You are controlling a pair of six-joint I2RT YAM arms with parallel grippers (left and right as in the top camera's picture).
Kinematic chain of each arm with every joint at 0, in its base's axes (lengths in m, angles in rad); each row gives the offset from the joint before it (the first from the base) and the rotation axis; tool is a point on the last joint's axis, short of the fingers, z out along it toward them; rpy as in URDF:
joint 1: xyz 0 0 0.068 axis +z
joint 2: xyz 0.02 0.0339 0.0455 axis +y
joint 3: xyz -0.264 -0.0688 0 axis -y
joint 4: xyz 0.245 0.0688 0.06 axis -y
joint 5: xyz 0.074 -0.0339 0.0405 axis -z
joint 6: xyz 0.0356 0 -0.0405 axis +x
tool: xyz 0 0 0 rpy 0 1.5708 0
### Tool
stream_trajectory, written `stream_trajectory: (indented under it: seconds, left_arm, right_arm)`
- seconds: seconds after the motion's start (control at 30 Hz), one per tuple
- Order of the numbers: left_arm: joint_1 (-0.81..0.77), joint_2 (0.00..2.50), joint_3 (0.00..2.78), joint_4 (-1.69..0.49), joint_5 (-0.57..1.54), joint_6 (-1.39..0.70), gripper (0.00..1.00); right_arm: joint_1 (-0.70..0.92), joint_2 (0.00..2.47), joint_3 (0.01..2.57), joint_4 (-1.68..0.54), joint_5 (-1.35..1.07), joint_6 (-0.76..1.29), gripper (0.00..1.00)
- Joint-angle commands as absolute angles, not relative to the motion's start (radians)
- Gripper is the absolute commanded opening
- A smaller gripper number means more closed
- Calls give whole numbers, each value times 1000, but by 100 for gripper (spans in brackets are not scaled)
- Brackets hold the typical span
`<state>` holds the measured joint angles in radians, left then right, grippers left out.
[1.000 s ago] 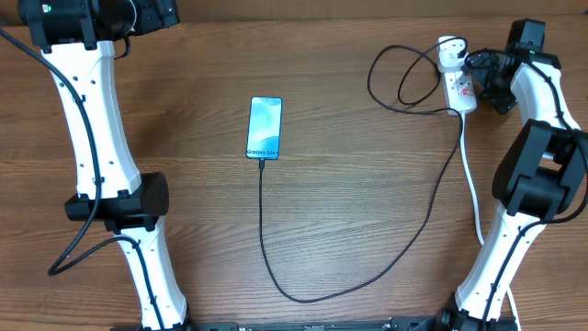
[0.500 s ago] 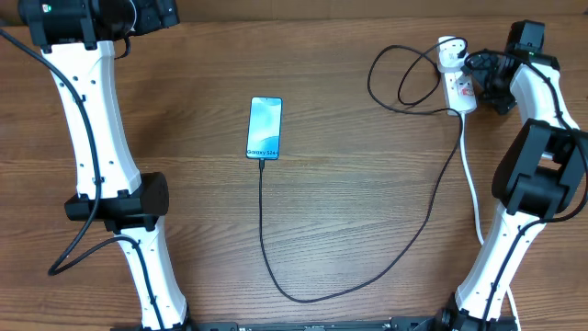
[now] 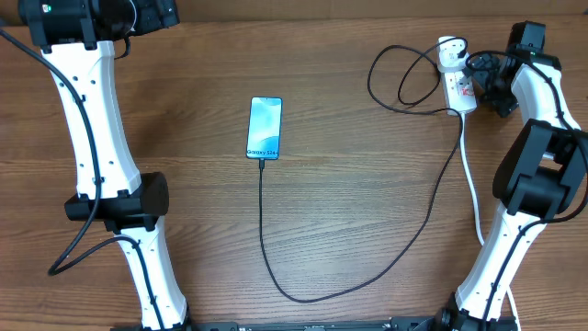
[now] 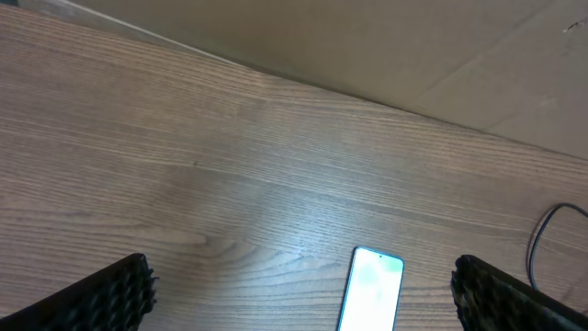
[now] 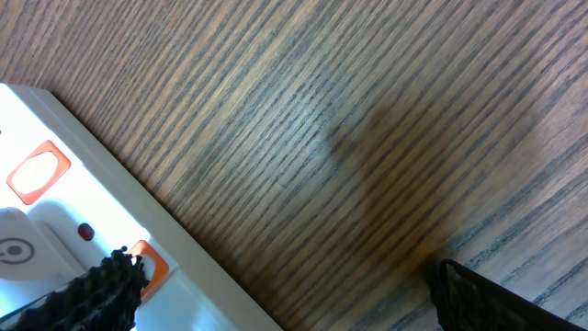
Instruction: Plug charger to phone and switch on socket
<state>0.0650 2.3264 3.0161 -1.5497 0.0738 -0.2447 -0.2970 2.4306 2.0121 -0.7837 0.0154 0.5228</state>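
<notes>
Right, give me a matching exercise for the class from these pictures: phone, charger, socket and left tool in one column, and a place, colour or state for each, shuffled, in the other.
Column one
1. phone
2. charger
3. socket
4. left tool

Column two
A. white, near the far right corner of the table
B. open, holding nothing
C. lying flat mid-table, screen lit
D. black, looping across the table

Right pairs: 1-C, 2-D, 3-A, 4-B
</notes>
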Motion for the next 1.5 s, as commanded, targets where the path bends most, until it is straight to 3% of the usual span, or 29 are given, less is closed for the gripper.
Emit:
stream_trajectory:
  seconds: [0.0, 1.47]
  left_arm:
    - [58, 2322, 3012, -1552, 67, -255, 100]
    - [58, 2322, 3012, -1552, 67, -255, 100]
  right_arm:
    - [-256, 2465, 2008, -794, -2, 494, 100]
    - [-246, 2465, 2009, -774, -6, 494, 100]
